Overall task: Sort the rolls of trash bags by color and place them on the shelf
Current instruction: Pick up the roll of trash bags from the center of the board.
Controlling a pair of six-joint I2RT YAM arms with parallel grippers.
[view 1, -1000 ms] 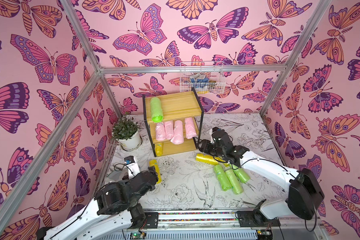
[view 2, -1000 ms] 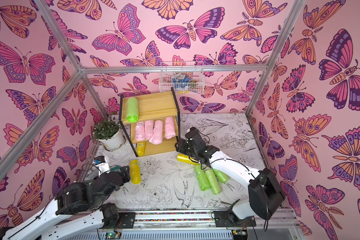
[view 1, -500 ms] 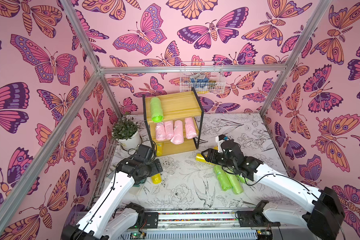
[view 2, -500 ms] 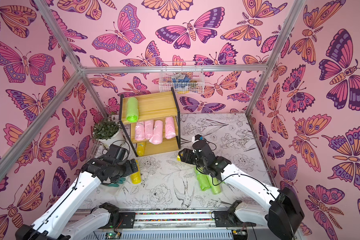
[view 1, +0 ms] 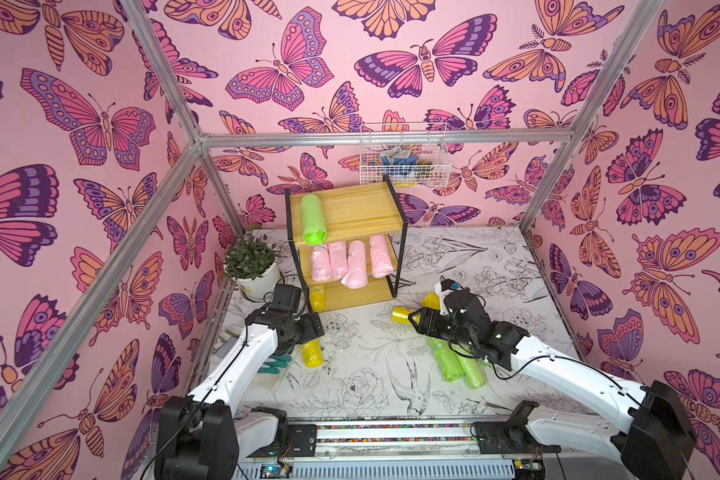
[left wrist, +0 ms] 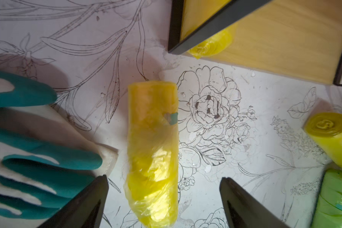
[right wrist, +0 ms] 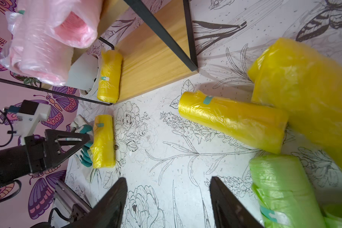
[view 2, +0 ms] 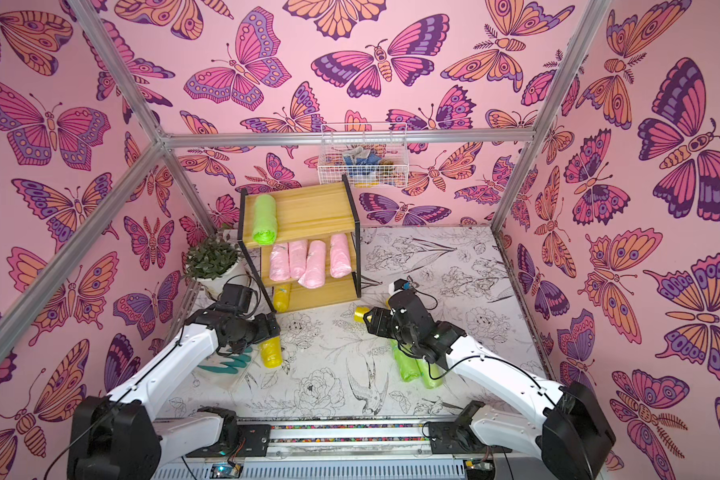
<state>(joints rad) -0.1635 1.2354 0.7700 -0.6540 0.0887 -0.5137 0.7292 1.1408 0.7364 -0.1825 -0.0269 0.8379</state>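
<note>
Pink rolls, yellow roll, lime rolls; walls pink with butterflies.

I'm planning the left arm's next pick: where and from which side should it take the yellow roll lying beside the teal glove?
Grip the yellow roll at mid-length, across its narrow width, coming straight down from above. It lies flat on the table, with its long axis running between the fingers of the open left claw. The glove lies close on one side.

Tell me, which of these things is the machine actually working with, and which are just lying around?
Part of the job:
- shelf
- green roll on top
- pink rolls
- yellow roll on the bottom board
- yellow rolls on the table
- green rolls on the table

Just lying about:
- potted plant
- wire basket
- teal glove
</note>
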